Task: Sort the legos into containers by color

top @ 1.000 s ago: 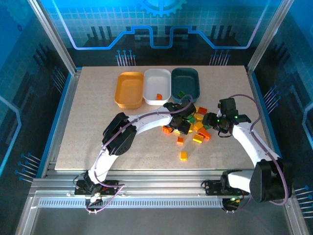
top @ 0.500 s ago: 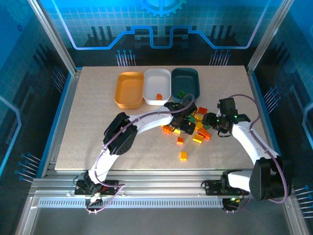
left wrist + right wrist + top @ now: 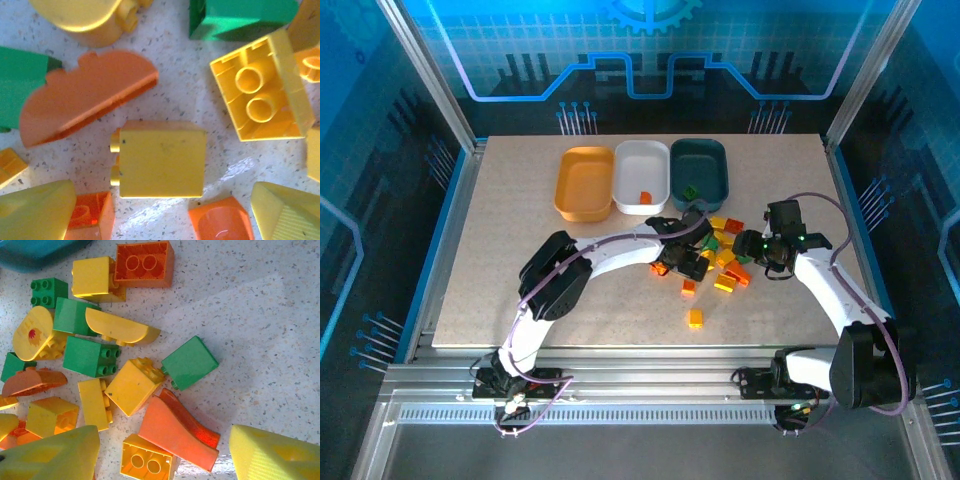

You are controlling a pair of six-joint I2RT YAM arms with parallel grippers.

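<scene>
Left wrist: left claw [image 3: 160, 212] released over glossy blocky yellow lego [image 3: 162, 159]; right claw [image 3: 165, 455] released.

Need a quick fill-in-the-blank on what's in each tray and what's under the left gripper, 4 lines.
The white tray holds one ___ brick.
The teal tray holds one ___ brick.
The orange-yellow tray is ___.
The brick centred below the open left gripper in its wrist view is ___.
Missing words: orange, green, empty, yellow.

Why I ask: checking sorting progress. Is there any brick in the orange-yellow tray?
No, seen from above the orange-yellow tray has a bare floor with nothing lying inside.
</scene>
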